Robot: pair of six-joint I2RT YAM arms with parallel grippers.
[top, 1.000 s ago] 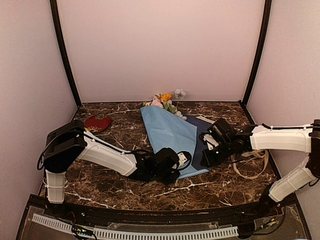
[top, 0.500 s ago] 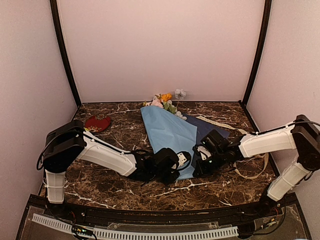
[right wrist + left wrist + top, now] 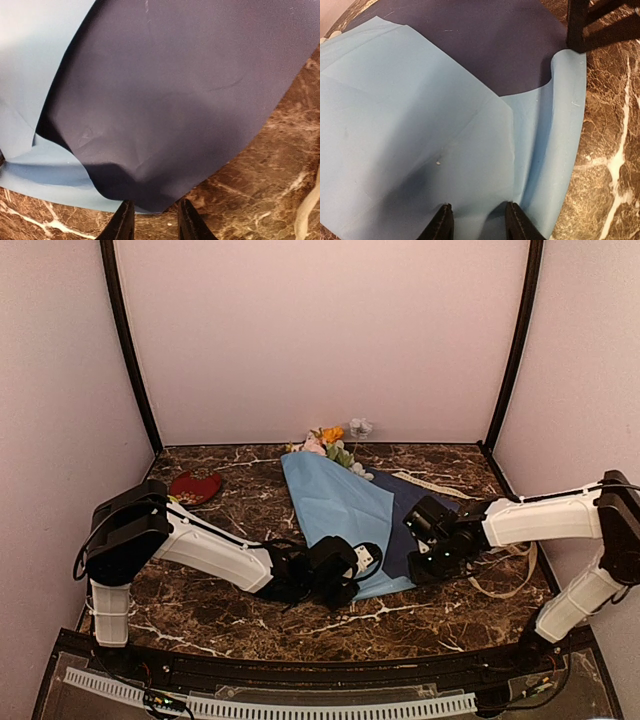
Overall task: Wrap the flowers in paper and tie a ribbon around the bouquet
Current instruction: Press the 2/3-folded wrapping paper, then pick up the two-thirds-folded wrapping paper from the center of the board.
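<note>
Right end effector (image 3: 422, 565) has drawn back from its position half a second earlier, away from the near edge of the paper (image 3: 335, 500) and toward the paper's right side. The left arm, paper and flowers (image 3: 328, 440) are unchanged. The paper lies on the marble worktop (image 3: 240, 620) as a loose cone. Its light-blue face is folded over on top and its navy face (image 3: 405, 505) is exposed along the right side. The flower heads project from the paper's far end.

The left end effector (image 3: 479, 226) sits at the paper's narrow near end, its fingers apart over the light-blue fold. The right end effector's fingers stand slightly apart. The navy corner of the paper lies just ahead of the gap and is not clamped.

The ribbon (image 3: 306, 214) trails on the worktop to the right of the paper, beyond the right arm. A dark red dish (image 3: 195, 486) rests well to the left of the paper.
</note>
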